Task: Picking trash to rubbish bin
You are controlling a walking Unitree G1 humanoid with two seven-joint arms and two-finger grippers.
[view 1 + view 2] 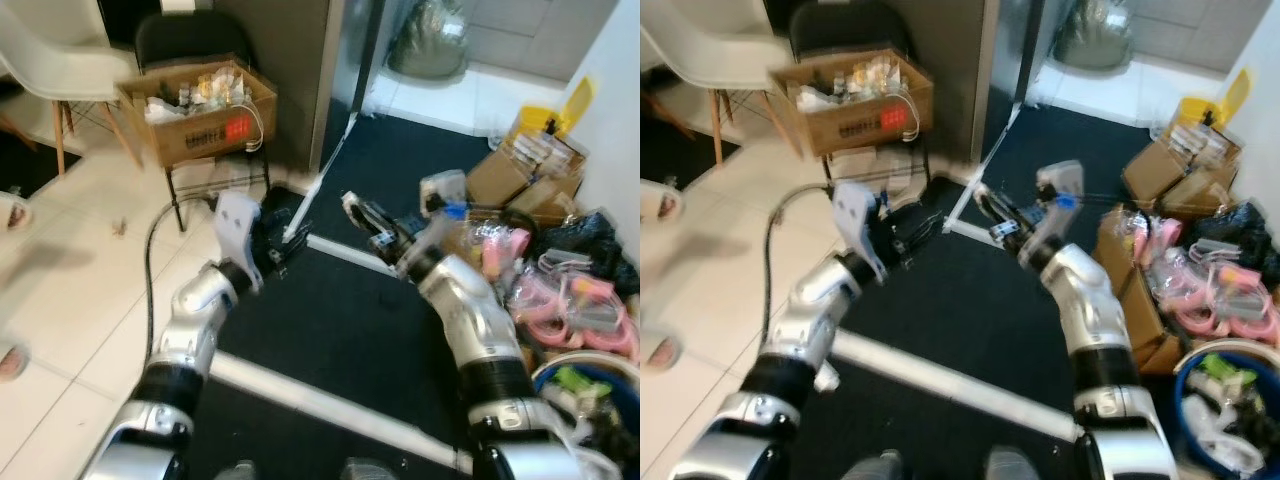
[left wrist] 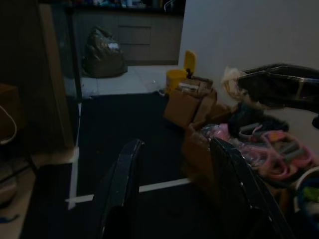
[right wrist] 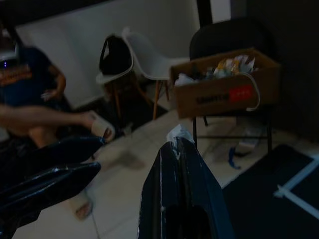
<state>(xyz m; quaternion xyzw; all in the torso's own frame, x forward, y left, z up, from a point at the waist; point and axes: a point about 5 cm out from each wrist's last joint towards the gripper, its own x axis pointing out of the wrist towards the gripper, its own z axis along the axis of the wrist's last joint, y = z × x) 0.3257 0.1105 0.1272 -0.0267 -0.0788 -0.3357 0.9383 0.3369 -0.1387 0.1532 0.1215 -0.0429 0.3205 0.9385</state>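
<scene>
Both arms are raised over a black mat edged and crossed by white tape lines, with pale floor tiles to the left of it. The left pincer reaches forward above the mat's far left part; in the left wrist view its two black fingers stand apart with nothing between them. The right pincer points to the left, and in the right wrist view its fingers are pressed together on a small scrap of white trash that sticks out at their tips, up in the air over the mat.

At the far left a brown cardboard box full of bottles and packets sits on a black chair, with a white chair just left of it. Behind the box rises a dark wall panel. Beyond the mat, on pale tiles, lies a dark filled bag.

Along the right wall clutter is heaped: brown cartons, a yellow container with its lid up, pink and clear plastic wrappers, and dark bags. At the near right stands a blue rubbish bin already holding white and green scraps.

In the right wrist view a person in a dark shirt sits at the far side, a foot in a pale slipper stretched over the tiles.
</scene>
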